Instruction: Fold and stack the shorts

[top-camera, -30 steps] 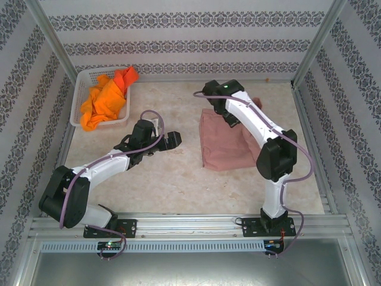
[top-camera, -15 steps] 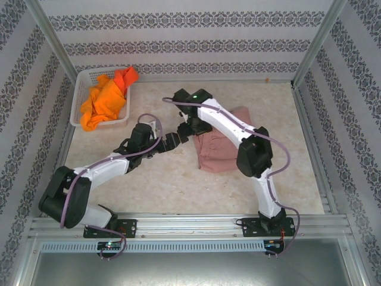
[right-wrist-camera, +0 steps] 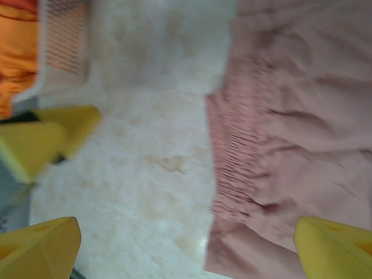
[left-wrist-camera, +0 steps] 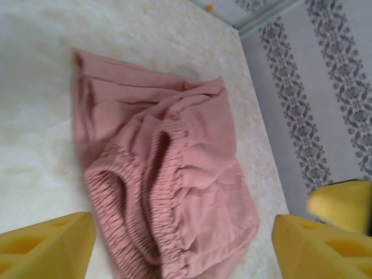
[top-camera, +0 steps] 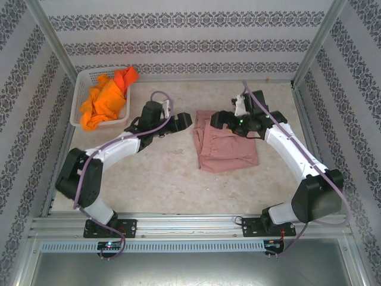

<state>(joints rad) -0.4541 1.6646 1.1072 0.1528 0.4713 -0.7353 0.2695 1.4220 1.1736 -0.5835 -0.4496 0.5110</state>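
The dusty pink shorts [top-camera: 228, 145] lie folded and wrinkled on the table's middle right, elastic waistband toward the left. My left gripper [top-camera: 183, 121] hovers just left of their far left corner, open, with the cloth [left-wrist-camera: 174, 174] below and ahead of its yellow fingers [left-wrist-camera: 46, 247]. My right gripper [top-camera: 216, 119] hangs over the shorts' far edge, open and holding nothing; the waistband [right-wrist-camera: 238, 151] lies under it between its fingers [right-wrist-camera: 337, 250]. The orange shorts [top-camera: 106, 98] are heaped in the basket.
The white perforated basket [top-camera: 76, 110] stands at the far left by the wall. In the right wrist view the left gripper's yellow fingers [right-wrist-camera: 49, 136] show near the basket [right-wrist-camera: 64, 43]. Metal frame posts and patterned walls ring the table; bare tabletop lies in front of the shorts.
My right gripper carried a shorts edge leftward over the pile, let go and drew back right, now open. My left gripper has moved farther up, beside the shorts' left corner.
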